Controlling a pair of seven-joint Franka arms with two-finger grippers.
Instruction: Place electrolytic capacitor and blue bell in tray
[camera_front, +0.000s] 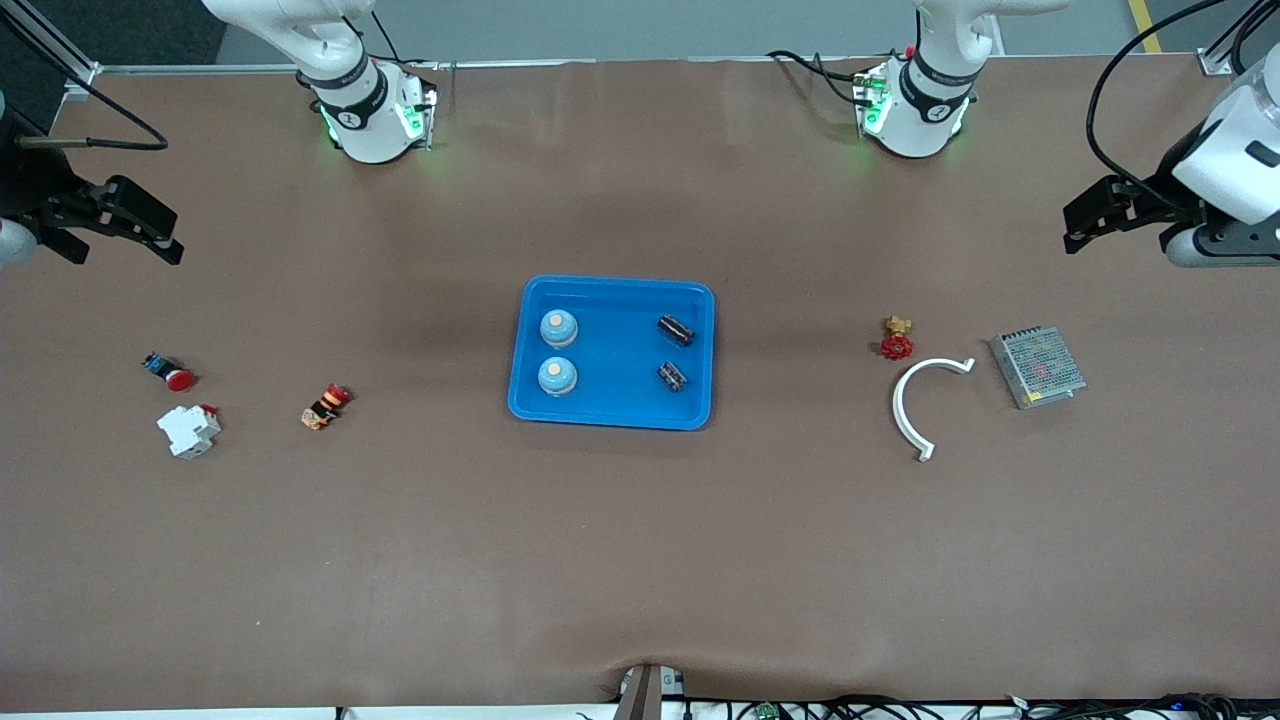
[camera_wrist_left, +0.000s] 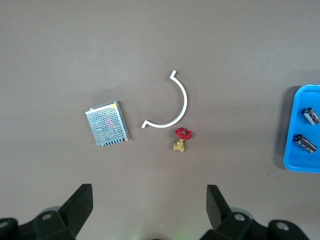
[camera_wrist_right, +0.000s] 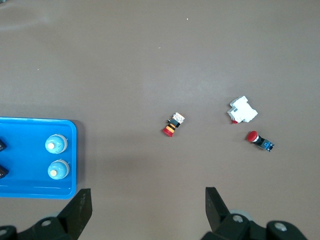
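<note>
The bright-blue tray (camera_front: 610, 284) lies in the middle of the table. Two blue bells (camera_front: 558, 328) (camera_front: 557, 376) stand in it toward the right arm's end. Two dark electrolytic capacitors (camera_front: 676, 329) (camera_front: 672, 376) lie in it toward the left arm's end. The right wrist view shows the tray (camera_wrist_right: 30, 191) and bells (camera_wrist_right: 56, 144); the left wrist view shows the tray's edge (camera_wrist_left: 299, 166) and capacitors (camera_wrist_left: 304, 143). My right gripper (camera_front: 178, 240) (camera_wrist_right: 148, 192) hangs open and empty over bare table at its end. My left gripper (camera_front: 1068, 232) (camera_wrist_left: 148, 190) hangs open and empty at the other end.
Toward the right arm's end lie a red push button (camera_front: 170, 373), a white breaker (camera_front: 189, 430) and an orange-and-black switch (camera_front: 326, 406). Toward the left arm's end lie a red-handled brass valve (camera_front: 897, 340), a white curved piece (camera_front: 920, 400) and a metal mesh box (camera_front: 1037, 367).
</note>
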